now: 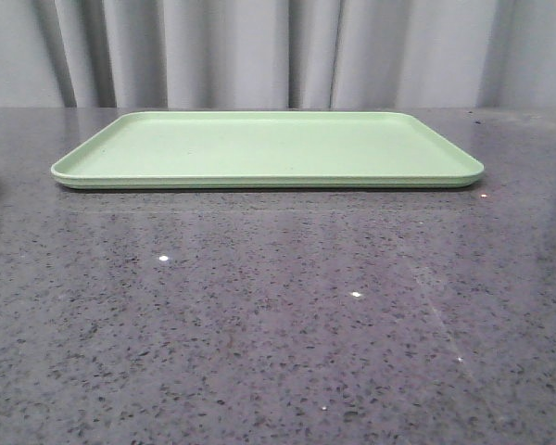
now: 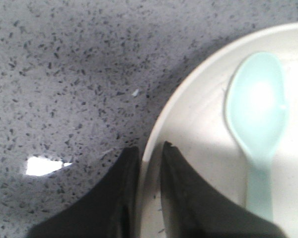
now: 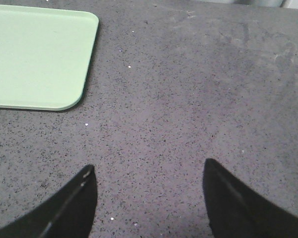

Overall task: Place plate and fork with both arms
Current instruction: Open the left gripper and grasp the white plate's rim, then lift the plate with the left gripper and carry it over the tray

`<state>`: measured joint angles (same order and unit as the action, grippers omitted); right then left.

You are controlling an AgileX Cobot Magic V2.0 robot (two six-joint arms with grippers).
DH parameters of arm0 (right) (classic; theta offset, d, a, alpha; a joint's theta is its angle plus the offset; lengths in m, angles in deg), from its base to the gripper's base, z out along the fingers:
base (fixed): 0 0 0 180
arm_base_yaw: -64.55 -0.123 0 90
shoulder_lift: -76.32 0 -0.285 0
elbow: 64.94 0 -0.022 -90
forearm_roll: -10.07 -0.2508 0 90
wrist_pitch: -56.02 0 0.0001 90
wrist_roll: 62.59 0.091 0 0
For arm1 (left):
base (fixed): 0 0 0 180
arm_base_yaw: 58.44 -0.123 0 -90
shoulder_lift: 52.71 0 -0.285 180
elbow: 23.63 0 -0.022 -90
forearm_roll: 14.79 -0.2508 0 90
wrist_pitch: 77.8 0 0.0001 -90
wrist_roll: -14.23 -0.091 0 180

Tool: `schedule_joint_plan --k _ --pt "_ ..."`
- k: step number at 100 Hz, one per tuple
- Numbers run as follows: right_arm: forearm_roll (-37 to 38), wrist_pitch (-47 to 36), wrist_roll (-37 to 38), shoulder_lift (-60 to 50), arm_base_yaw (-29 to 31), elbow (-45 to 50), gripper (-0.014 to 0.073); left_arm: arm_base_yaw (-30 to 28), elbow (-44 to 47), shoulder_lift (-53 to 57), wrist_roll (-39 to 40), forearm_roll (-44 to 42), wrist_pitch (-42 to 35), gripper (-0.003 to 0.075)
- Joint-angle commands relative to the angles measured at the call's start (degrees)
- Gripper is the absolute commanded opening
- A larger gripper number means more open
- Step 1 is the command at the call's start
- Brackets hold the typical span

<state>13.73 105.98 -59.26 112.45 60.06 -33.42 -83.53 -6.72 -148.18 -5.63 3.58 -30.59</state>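
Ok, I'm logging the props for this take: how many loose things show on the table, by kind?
Tray, light green: 1
Plate, cream: 1
Spoon, pale blue, lying in the plate: 1
Fork: 0 in view
Total: 3

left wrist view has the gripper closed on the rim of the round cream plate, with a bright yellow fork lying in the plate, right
Not quite. What lies in the round cream plate is a pale blue plastic spoon, not a yellow fork; no fork shows in any view. The left wrist view shows this. The rest holds: the left gripper is closed on the plate's rim, one finger on either side.
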Motion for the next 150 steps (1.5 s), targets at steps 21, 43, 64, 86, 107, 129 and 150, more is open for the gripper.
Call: schedule_joint_plan --k 21,43,64,86,107,129,150 --pt "0.52 -3.72 -0.32 0.88 0.34 -2.09 0.0470 -1.08 -0.87 1.26 -0.38 2.61 0.52 -0.0019" --pt "0.52 -3.72 -0.32 0.88 0.34 -2.09 0.0470 -8.13 -1.26 1.51 -10.69 21.31 6.54 -0.0020" --pt "0.52 -3.72 -0.32 0.88 0.34 -2.09 0.0470 -12.96 -7.01 2.09 -11.93 28.90 13.94 -0.0020" --pt "0.52 -3.86 -0.32 0.88 0.34 -2.09 0.0470 -12.96 -15.59 3.30 -11.45 35.36 19.60 -0.0020" --pt "0.52 -4.75 -0.32 0.88 0.34 -2.09 0.0470 -12.82 -21.00 3.30 -7.21 40.39 20.67 -0.0020" --pt "0.46 -4.99 -0.32 0.88 0.34 -2.09 0.0470 -8.25 -21.72 3.30 -4.37 40.05 20.43 -0.0021" --pt "0.46 -4.99 -0.32 0.88 0.34 -2.09 0.0470 3.30 -21.72 3.18 0.97 35.82 13.34 -0.0021"
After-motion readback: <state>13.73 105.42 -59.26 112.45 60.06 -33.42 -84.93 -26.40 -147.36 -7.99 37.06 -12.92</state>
